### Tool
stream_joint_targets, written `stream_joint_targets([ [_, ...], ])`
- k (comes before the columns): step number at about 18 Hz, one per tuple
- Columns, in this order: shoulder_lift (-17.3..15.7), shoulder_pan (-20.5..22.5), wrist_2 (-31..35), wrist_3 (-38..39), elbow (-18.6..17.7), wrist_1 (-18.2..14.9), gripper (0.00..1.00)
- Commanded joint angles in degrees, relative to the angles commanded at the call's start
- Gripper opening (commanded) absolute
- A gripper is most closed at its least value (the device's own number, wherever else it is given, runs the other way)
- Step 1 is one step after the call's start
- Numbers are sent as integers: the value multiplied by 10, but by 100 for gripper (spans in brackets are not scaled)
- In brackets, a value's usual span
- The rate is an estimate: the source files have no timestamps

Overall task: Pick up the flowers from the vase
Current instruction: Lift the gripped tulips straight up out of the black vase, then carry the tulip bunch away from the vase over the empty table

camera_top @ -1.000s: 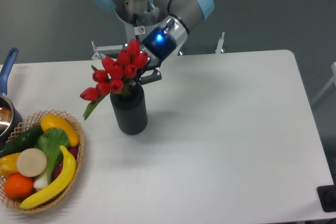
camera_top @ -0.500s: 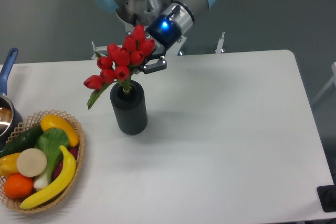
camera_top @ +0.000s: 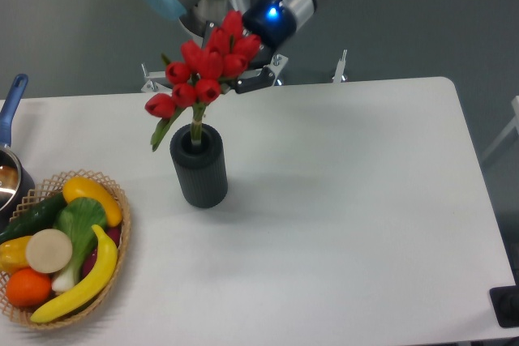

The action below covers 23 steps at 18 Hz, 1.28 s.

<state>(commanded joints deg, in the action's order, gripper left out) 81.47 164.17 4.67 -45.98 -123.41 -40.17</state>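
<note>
The flowers [camera_top: 204, 69] are a tight bunch of red tulip buds with green stems and leaves. They are raised above the dark ribbed vase [camera_top: 199, 168], and only the stem ends still reach into its mouth. My gripper [camera_top: 240, 80] is shut on the bunch just behind the buds, mostly hidden by them. One black finger [camera_top: 255, 80] shows to the right of the buds. The vase stands upright on the white table, left of centre.
A wicker basket [camera_top: 117, 261] with a banana, an orange and vegetables sits at the front left. A pot with a blue handle [camera_top: 11, 103] is at the left edge. A metal bracket [camera_top: 151, 80] stands at the table's back edge.
My gripper has risen and moved a little right with the flowers. The bunch has slid up out of the vase, so more stem shows. The vase has stayed put.
</note>
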Motion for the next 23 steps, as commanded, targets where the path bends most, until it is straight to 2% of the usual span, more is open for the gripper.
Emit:
stream_joint_targets([
  [3, 0, 25, -44, 41, 30, -2, 0],
  [9, 10, 41, -57, 107, 98, -3, 0],
  [13, 16, 61, -52, 92, 103, -1, 0],
  [16, 22, 77, -42, 12, 95, -3, 0],
  [18, 26, 94, -4, -24, 99, -1, 0],
  [19, 25, 98, 39, -31, 100, 0, 0],
  [20, 25, 98, 116, -38, 102, 0, 0],
  [23, 31, 98, 231, -75, 95, -1, 0],
])
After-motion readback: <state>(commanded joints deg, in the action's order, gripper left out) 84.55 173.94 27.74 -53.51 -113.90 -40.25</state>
